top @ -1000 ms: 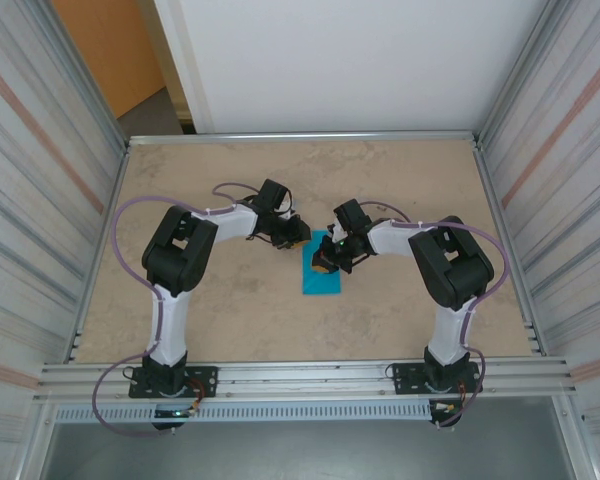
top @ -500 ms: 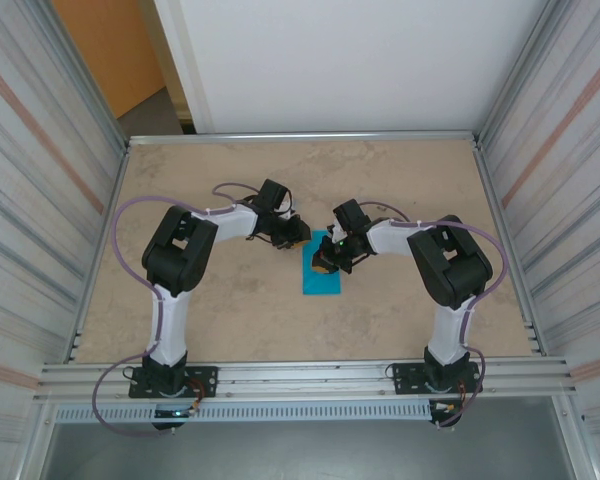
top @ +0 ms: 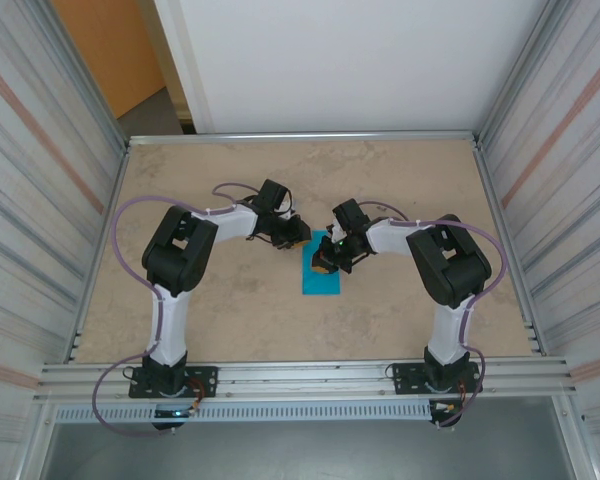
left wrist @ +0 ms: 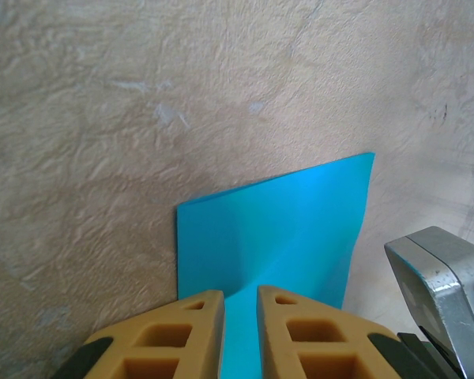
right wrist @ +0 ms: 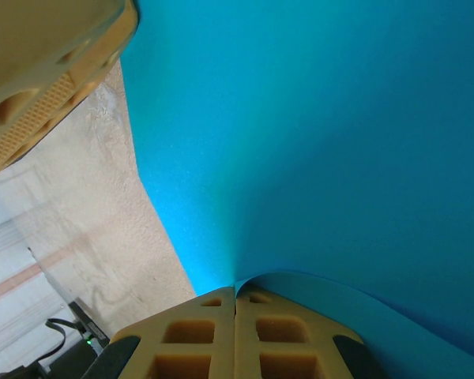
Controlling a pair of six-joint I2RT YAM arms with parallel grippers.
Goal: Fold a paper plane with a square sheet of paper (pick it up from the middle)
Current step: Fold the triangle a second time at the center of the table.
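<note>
The square sheet of paper (top: 322,281) lies mid-table as a narrow teal strip, folded lengthwise. My right gripper (top: 325,263) is down on its left part. In the right wrist view that gripper (right wrist: 235,288) is shut on a curled edge of the sheet (right wrist: 316,142), which rises from the seam of the pads. My left gripper (top: 302,233) sits at the sheet's far left corner. Its tan fingers (left wrist: 197,316) stand a narrow gap apart over the teal paper (left wrist: 284,221), and I see nothing pinched between them. A soft crease runs across the sheet.
Beige stone-patterned tabletop (top: 210,300) spreads around the paper. Pale striped curtains (top: 40,200) close both sides and a metal rail (top: 300,375) runs along the near edge. The right gripper's metal body (left wrist: 442,268) is close beside my left fingers.
</note>
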